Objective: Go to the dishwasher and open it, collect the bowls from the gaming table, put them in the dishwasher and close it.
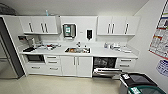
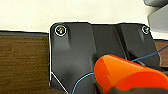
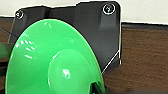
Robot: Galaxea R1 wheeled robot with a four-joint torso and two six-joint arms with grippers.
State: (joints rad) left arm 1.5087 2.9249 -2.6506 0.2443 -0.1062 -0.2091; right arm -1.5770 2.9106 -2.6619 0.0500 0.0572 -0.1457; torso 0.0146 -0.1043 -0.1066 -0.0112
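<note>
The dishwasher [image 1: 104, 65] is built in under the white counter, right of the sink cupboard. Its door [image 1: 107, 71] hangs down, showing a dark interior. An orange bowl [image 2: 125, 73] looms large in the left wrist view, with my left gripper [image 2: 120, 88] shut on its lower edge. A light green bowl [image 3: 50, 62] shows its underside in the right wrist view, with my right gripper [image 3: 96, 88] shut on its rim. Both bowls hang above a brown strip and pale floor. The gaming table is out of view.
A sink [image 1: 77, 50] sits mid-counter, with white wall cupboards [image 1: 40, 24] above. A tall dark fridge [image 1: 7, 55] stands at the left. Dark bins [image 1: 137, 83] stand at the lower right, close to the dishwasher door. Pale floor [image 1: 62, 85] stretches ahead, and a postered wall [image 1: 160, 40] closes the right side.
</note>
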